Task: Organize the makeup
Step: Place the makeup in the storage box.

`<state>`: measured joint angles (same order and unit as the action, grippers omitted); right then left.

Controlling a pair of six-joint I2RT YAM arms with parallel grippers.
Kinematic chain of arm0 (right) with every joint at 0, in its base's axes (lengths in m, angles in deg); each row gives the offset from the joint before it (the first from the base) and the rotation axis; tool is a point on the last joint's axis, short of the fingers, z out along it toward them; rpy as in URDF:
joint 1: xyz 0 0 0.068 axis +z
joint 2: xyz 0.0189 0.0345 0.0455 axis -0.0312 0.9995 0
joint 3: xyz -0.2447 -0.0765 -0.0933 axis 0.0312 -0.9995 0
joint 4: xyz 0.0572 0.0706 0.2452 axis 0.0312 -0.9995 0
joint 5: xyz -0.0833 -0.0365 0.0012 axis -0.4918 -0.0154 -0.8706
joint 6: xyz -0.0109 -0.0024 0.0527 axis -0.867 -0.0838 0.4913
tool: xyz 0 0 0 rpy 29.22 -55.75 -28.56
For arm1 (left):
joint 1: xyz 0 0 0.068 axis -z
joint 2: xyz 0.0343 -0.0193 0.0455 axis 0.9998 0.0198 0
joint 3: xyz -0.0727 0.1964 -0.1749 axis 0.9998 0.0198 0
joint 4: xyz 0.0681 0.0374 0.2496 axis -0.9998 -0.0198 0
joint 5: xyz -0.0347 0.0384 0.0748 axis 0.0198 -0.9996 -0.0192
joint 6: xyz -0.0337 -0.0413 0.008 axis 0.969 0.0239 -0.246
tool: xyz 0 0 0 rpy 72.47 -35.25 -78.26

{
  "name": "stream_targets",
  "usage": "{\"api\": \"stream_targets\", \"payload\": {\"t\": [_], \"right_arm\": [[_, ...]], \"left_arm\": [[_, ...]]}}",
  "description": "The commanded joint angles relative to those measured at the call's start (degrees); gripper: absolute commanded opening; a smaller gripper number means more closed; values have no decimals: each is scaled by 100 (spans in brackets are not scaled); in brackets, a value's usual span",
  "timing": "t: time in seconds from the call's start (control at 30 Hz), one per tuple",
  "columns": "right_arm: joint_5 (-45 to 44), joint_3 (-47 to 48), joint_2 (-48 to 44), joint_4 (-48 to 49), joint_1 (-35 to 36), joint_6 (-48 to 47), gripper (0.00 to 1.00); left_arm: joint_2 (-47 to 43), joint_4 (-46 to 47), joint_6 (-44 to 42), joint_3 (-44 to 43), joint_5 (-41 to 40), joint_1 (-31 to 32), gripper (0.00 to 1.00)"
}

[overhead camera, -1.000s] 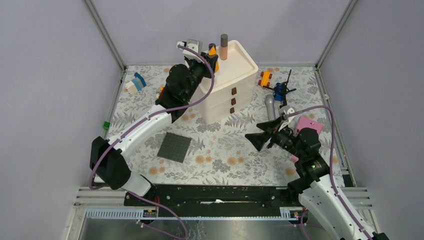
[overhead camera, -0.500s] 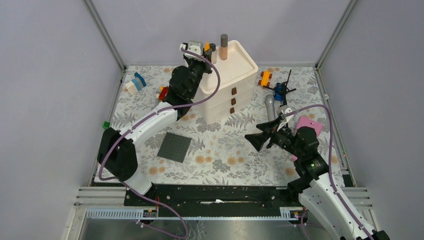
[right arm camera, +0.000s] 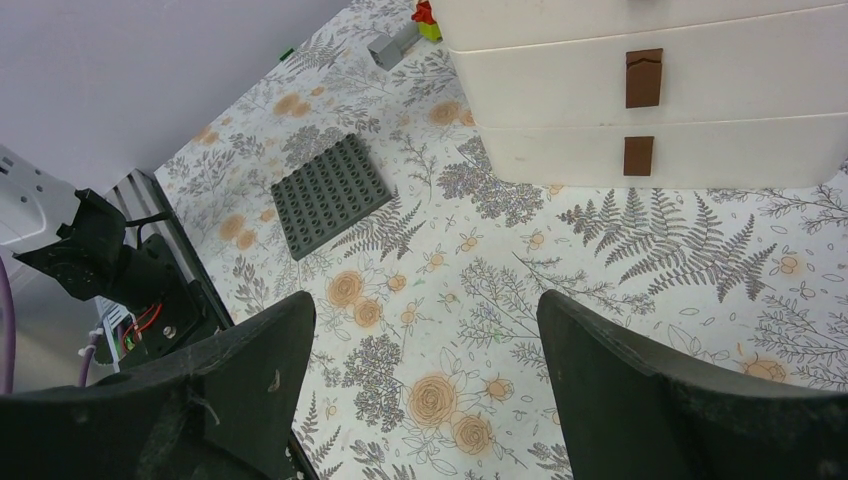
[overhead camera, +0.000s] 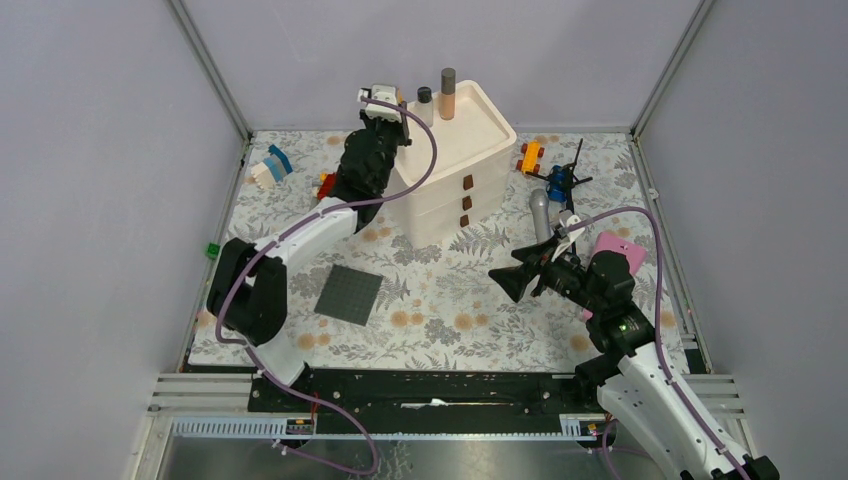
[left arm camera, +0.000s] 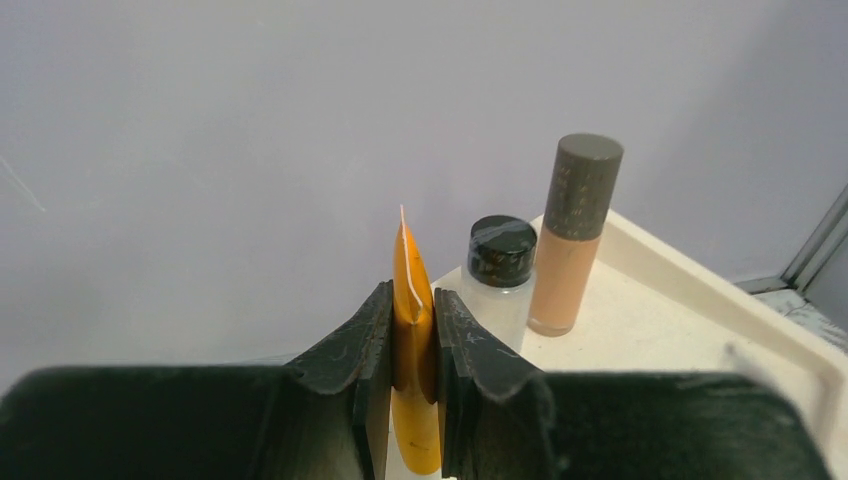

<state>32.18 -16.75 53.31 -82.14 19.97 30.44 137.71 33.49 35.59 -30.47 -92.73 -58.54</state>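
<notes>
Left gripper [left arm camera: 413, 340] pinches the orange tube [left arm camera: 408, 265] upright, jaws tight on it, at the white drawer unit's top tray [left arm camera: 690, 320], just beside the black-capped clear bottle [left arm camera: 500, 262] and beige tube [left arm camera: 572, 240]. Placing step, I'd say: lower, stand it, let go. Right gripper [right arm camera: 425, 310] hangs spread and empty above the floral table [right arm camera: 600, 260].

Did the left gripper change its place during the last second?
Yes. The left gripper, shut on the orange tube, went left: it overlapped the black-capped bottle on the drawer unit, and now lies left of it.
</notes>
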Motion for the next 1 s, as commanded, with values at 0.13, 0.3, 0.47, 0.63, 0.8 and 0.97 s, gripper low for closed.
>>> {"api": "stream_targets", "payload": {"t": [0.13, 0.3, 0.47, 0.63, 0.8, 0.97], "right_arm": [[-83, 74, -53, 119, 38, -74, 88], [-105, 71, -91, 84, 40, -86, 88], [-115, 70, -88, 75, 39, -84, 88], [-120, 60, -90, 92, 39, -82, 88], [-123, 61, -89, 84, 41, -88, 88], [-131, 62, -112, 68, 40, -89, 88]], "left_arm": [[187, 440, -160, -322, 41, -163, 10], [269, 418, -59, -378, 116, -233, 10], [368, 422, -13, -469, 207, -245, 11], [495, 412, 12, -623, 229, -241, 12], [644, 379, 39, -793, 279, -247, 12], [788, 359, -5, -931, 268, -251, 16]]}}
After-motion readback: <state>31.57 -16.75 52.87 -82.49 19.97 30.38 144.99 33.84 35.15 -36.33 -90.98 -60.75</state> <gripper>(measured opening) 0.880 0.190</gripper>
